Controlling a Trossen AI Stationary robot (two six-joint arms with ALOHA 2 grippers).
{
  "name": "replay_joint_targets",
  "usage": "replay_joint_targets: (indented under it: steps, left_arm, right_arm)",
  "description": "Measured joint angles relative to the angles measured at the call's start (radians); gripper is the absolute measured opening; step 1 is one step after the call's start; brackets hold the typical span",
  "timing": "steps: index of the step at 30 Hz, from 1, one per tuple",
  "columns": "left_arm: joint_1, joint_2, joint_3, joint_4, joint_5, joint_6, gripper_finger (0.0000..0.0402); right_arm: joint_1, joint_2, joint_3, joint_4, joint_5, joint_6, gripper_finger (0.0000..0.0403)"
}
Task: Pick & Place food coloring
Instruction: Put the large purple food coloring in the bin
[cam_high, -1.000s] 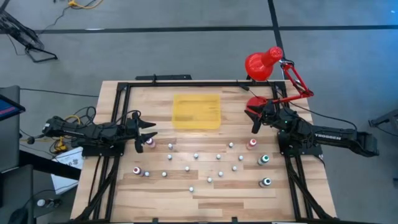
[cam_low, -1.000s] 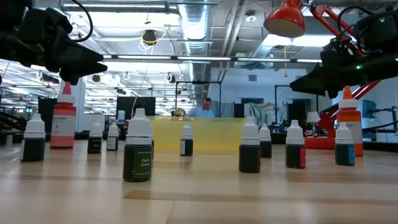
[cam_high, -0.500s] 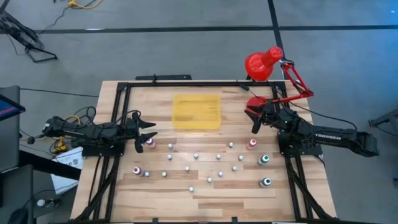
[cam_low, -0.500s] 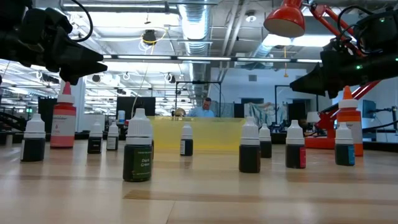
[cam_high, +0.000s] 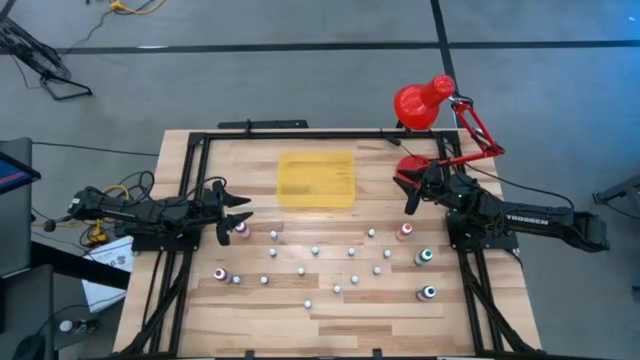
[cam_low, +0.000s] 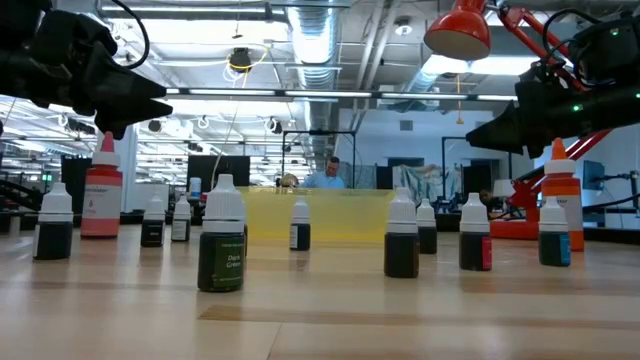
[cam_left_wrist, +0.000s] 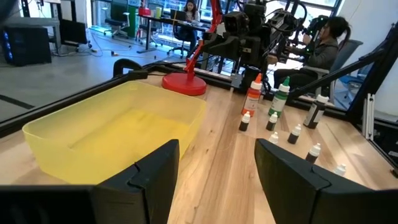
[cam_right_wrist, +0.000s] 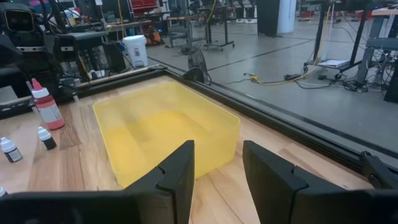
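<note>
1. Bottles (cam_high: 315, 251) stand upright, scattered across the bench (cam_high: 250, 310) near the yellow bin (cam_high: 316, 180).
2. Left gripper (cam_high: 236, 215), jaws apart, hovers just beside a pink-capped bottle (cam_high: 241, 228), the nearest pick.
3. Right gripper (cam_high: 410, 194), jaws apart, hangs near a red-capped bottle (cam_high: 405, 231).

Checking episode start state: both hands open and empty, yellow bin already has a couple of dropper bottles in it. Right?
Not quite. The yellow bin is empty; the right wrist view looks straight into it and shows only bare yellow floor. All the dropper bottles stand on the table. The rest holds: left hand and right hand are both open and empty.
</note>
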Motion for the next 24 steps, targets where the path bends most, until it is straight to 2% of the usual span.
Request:
replay_joint_targets:
  steps: [5,16,24]
  left_arm:
    - [0.0,0.0,0.0,0.001,0.015,-0.078,0.0203]
    - [0.0,0.0,-0.003,0.049,-0.012,-0.109,0.0203]
    - [0.0,0.0,-0.003,0.087,0.041,-0.125,0.0203]
  right_arm:
    - [0.0,0.0,0.0,0.0,0.0,0.0,0.0127]
    - [0.0,0.0,0.0,0.0,0.0,0.0,0.0127]
    - [0.0,0.0,0.0,0.0,0.0,0.0,0.0127]
